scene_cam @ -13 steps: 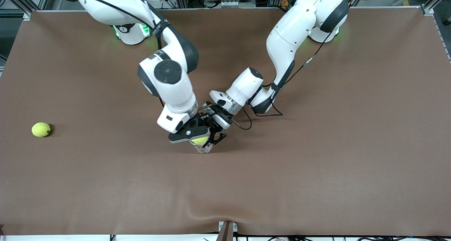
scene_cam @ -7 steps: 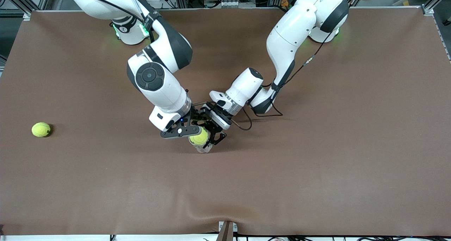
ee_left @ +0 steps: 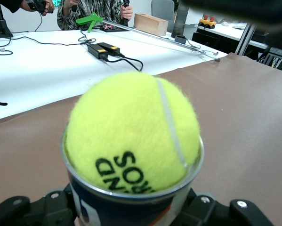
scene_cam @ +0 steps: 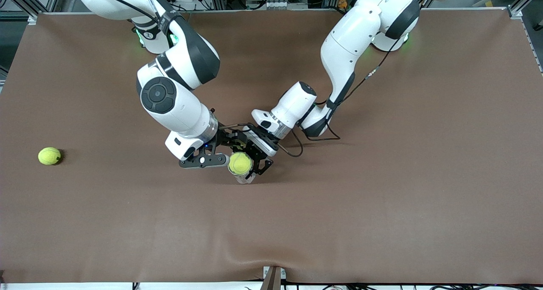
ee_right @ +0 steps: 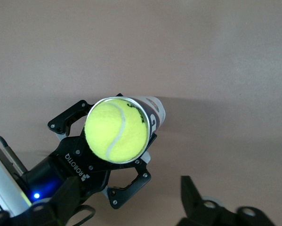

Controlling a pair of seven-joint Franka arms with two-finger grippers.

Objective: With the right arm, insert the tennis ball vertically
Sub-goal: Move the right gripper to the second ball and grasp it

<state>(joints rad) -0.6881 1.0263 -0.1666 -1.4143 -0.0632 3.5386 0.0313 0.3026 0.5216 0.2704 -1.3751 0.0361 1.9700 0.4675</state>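
tennis ball (scene_cam: 239,163) sits atop the can (ee_right: 152,113); left gripper (scene_cam: 254,160) jaws seemingly pinch it; right gripper (scene_cam: 212,159) jaws spread, empty.

Your brown worktop (scene_cam: 382,196) carries a loose tennis ball (scene_cam: 49,156), well apart from the right end effector (scene_cam: 220,151), toward the right arm's end. You'll see a metal bracket (scene_cam: 273,277) at the worktop's edge nearest the front camera.

A tennis ball (scene_cam: 240,163) plugged the can (scene_cam: 245,178) mouth, with the left gripper (scene_cam: 253,163) around the can and the right gripper (scene_cam: 212,154) crowding beside it. Brown table (scene_cam: 382,205) nearer the front camera lay open; a second tennis ball (scene_cam: 49,156) sat near the right arm's end.
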